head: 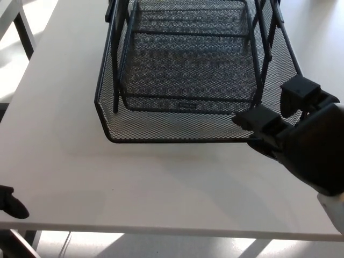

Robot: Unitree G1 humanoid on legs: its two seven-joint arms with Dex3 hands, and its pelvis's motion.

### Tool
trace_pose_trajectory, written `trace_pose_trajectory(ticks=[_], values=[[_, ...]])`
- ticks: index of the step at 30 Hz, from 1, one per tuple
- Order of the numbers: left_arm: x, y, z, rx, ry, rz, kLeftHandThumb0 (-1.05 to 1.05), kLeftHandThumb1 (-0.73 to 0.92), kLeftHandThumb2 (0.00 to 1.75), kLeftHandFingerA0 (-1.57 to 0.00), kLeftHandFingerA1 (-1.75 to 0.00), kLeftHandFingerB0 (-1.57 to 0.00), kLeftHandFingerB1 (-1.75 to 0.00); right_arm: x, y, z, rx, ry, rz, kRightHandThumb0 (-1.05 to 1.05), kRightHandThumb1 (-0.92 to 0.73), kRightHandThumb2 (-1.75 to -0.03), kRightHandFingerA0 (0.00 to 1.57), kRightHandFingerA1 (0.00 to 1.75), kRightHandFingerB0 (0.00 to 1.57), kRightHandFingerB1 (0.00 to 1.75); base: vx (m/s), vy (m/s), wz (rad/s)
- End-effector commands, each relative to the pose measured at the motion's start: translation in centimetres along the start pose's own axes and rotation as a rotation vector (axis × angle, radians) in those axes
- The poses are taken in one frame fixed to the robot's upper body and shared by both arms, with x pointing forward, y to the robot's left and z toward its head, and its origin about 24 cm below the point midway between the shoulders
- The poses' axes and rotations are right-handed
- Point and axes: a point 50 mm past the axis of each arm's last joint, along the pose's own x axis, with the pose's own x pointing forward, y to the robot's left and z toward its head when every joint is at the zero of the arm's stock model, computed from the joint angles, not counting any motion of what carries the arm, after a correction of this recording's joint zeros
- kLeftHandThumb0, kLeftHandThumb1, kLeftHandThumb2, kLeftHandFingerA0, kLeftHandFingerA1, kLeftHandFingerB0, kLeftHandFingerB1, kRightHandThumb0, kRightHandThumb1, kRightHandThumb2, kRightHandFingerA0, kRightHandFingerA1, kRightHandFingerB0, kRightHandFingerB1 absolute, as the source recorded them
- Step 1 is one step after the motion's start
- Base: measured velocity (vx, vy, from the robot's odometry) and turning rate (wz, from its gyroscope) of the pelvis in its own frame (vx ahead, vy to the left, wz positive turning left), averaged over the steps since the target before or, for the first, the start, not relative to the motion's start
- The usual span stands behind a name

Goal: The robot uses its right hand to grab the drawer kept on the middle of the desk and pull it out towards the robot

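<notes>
White desk (161, 183); right hand (301, 134) partly hides drawer (177, 126) corner.

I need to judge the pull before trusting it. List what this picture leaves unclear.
- Head view: whether the right robot hand truly grips the mesh drawer; its own fingers cover the contact at the front right corner.
- Head view: the drawer's rear and the frame holding it, cut off by the top edge.
- Head view: the left robot hand, only a tip shows at the left edge.
</notes>
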Motion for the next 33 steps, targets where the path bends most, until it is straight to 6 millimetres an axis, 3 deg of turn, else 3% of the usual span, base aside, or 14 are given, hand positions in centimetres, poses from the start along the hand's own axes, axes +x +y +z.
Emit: trace_pose_trajectory(ticks=[1, 6, 8, 10, 11, 15, 19, 20, 22, 27, 29, 30, 31, 33], values=[[-0.2, 0.3, -0.1, 0.013, 0.003, -0.013, -0.30, 0.54, 0.56, -0.82, -0.89, -0.82, -0.63, -0.1, 0.3, -0.1, -0.015, 0.014, 0.052, -0.43, -0.49, -0.55, 0.90, 1.57, 0.96, 0.61, 0.00, 0.000, 0.00], [-0.2, 0.3, -0.2, 0.008, 0.007, -0.012, -0.30, 0.54, 0.56, -0.81, -0.90, -0.82, -0.63, 0.1, 0.4, 0.0, -0.010, 0.009, 0.046, -0.39, -0.55, -0.57, 0.90, 1.48, 0.89, 0.56, 0.00, 0.000, 0.00], [-0.2, 0.2, -0.2, 0.011, -0.001, -0.007, -0.31, 0.54, 0.56, -0.82, -0.90, -0.83, -0.63, 0.2, 0.2, 0.2, 0.008, 0.072, 0.152, -0.54, -0.61, -0.59, 0.53, 0.47, 0.29, 0.33, 0.00, 0.000, 0.00], [-0.2, 0.2, -0.2, 0.011, 0.007, -0.012, -0.31, 0.55, 0.56, -0.80, -0.89, -0.81, -0.62, 0.4, -0.2, 0.3, -0.022, 0.096, 0.241, -0.67, -0.44, -0.80, 0.16, 0.48, 0.04, 0.39, 0.00, 0.000, 0.00], [-0.2, 0.2, -0.2, 0.006, 0.009, -0.015, -0.31, 0.55, 0.57, -0.80, -0.89, -0.81, -0.62, 0.5, -0.4, 0.4, -0.030, 0.098, 0.250, -0.37, -0.35, -0.93, 0.00, 0.50, 0.01, 0.52, 0.00, 0.000, 0.00], [-0.4, 0.0, -0.3, 0.005, 0.004, -0.018, -0.30, 0.54, 0.56, -0.80, -0.90, -0.82, -0.64, 0.5, -0.9, 0.5, -0.008, 0.111, 0.277, -0.75, -0.45, -0.65, 0.01, 0.28, 0.05, 0.35, 0.00, 0.000, 0.00], [-0.5, 0.0, -0.3, 0.008, -0.002, -0.020, -0.29, 0.55, 0.57, -0.79, -0.88, -0.81, -0.62, 0.4, -1.3, 0.5, 0.011, 0.112, 0.282, -0.78, -0.45, -0.85, 0.00, 0.17, 0.00, 0.34, 0.00, 0.000, 0.00], [-0.5, 0.0, -0.2, 0.008, -0.006, -0.019, -0.29, 0.55, 0.57, -0.80, -0.88, -0.82, -0.63, 0.4, -1.4, 0.5, 0.011, 0.115, 0.291, -0.77, -0.53, -0.57, 0.00, 0.23, 0.00, 0.38, 0.00, 0.000, 0.00], [-0.6, -0.1, -0.2, 0.009, -0.004, -0.020, -0.29, 0.54, 0.56, -0.80, -0.88, -0.81, -0.63, 0.3, -1.5, 0.6, 0.017, 0.114, 0.289, -0.72, -0.41, -0.86, 0.00, 0.23, 0.00, 0.36, 0.00, 0.000, 0.00], [-0.6, -0.2, -0.4, 0.003, 0.003, -0.023, -0.29, 0.55, 0.56, -0.79, -0.87, -0.81, -0.62, 0.0, -2.5, 0.7, 0.005, 0.111, 0.324, -0.91, -0.53, -0.87, 0.00, 0.03, 0.00, 0.17, 0.00, 0.000, 0.00], [-0.6, -0.2, -0.4, 0.003, 0.003, -0.023, -0.29, 0.55, 0.56, -0.79, -0.87, -0.81, -0.62, 0.0, -2.5, 0.7, 0.004, 0.112, 0.329, -0.91, -0.53, -0.87, 0.00, 0.03, 0.00, 0.17, 0.00, 0.000, 0.00], [-0.6, -0.2, -0.4, 0.004, 0.003, -0.022, -0.29, 0.55, 0.56, -0.79, -0.86, -0.81, -0.62, 0.0, -2.7, 0.7, 0.005, 0.110, 0.331, -0.78, -0.53, -0.57, 0.00, 0.07, 0.00, 0.28, 0.00, 0.000, 0.00], [-0.6, -0.2, -0.4, 0.001, 0.003, -0.020, -0.29, 0.54, 0.56, -0.81, -0.89, -0.82, -0.63, -0.3, -3.3, 0.5, 0.005, 0.106, 0.335, -0.92, -0.53, -0.88, 0.00, 0.05, 0.00, 0.17, 0.00, 0.000, 0.00], [-0.6, -0.2, -0.4, -0.002, 0.008, -0.025, -0.30, 0.55, 0.56, -0.80, -0.87, -0.80, -0.62, -0.9, -4.8, 0.0, -0.015, 0.115, 0.344, -0.92, -0.53, -0.89, 0.00, 0.07, 0.00, 0.20, 0.00, 0.000, 0.00]])
